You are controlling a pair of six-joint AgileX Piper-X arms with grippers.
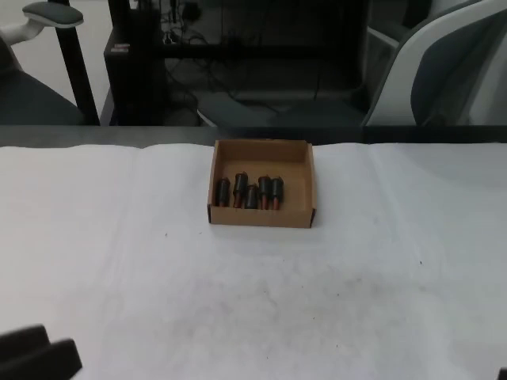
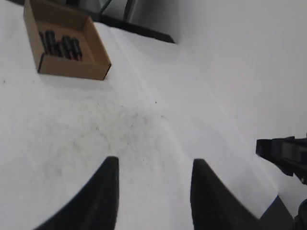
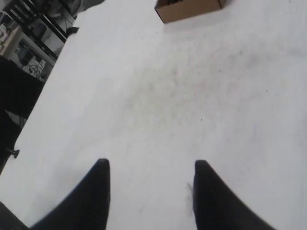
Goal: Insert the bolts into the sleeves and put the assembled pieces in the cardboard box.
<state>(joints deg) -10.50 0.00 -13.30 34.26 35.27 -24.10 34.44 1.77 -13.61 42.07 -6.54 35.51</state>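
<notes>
Holds nothing in left gripper (image 2: 153, 191), spread wide, moving high over bare bench. Well ahead of it: cardboard box (image 2: 72, 74) with five assembled pieces (image 2: 61, 45) lying inside, so probably finished. Holds nothing in right gripper (image 3: 151, 191) either, spread wide, box far ahead.

Cardboard box (image 3: 189, 10) cut by edge, pcs (image 1: 250, 192) inside too small for detail

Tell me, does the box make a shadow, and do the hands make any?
High view: the box casts hardly any shadow, and the light looks soft and even. Left wrist view: a faint grey strip lies along the box's front wall, and no shadow shows by the left hand. Right wrist view: no shadow shows by the right hand.
</notes>
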